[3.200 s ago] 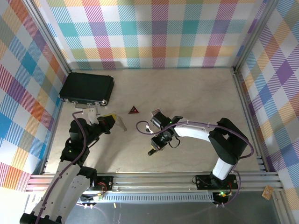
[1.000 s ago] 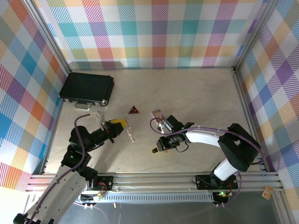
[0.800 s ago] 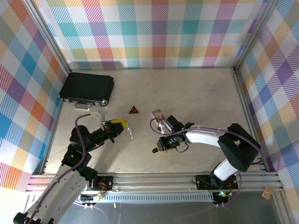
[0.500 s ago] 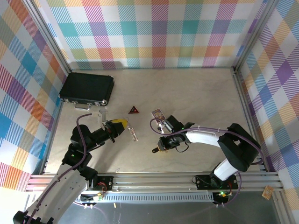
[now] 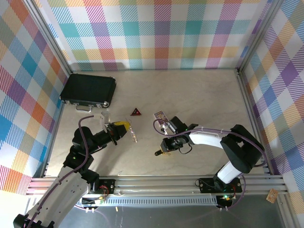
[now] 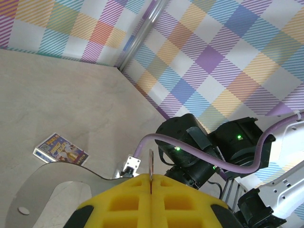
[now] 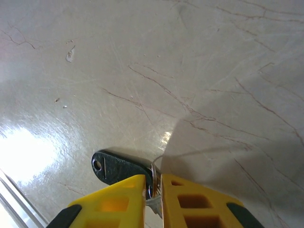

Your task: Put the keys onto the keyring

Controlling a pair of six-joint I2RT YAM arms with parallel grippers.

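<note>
From the top view the whole layout can be made out. The left pincer (image 5: 124, 127) is held out over the table (image 5: 199, 95) with the keyring (image 5: 133, 133) sticking out past its tip. The right pincer (image 5: 163, 150) is set low, well apart from it to the right, with the key (image 5: 157, 153) at its tip. A small purple card (image 5: 160, 115) is seen lying just behind the right pincer, a red-and-black triangle (image 5: 136, 112) is further back between the two arms, and a black case (image 5: 89, 89) is tucked in the back left corner.

What can't be judged from up there is the grips, and that's where the wrist views help. In the left wrist view the yellow fingers (image 6: 137, 183) are pressed fully together. A thin sliver of the ring's wire is pinched edge-on in the seam and pokes up out of it, so that pincer is clenched on the keyring.

In the right wrist view the yellow fingers (image 7: 130, 185) are nearly closed, with only a narrow slit left, and the key's silvery blade lies in that slit, not yet clamped. The black head is left sticking out to one side, right down at the table top. Whether it's actually touching can't be told.
</note>
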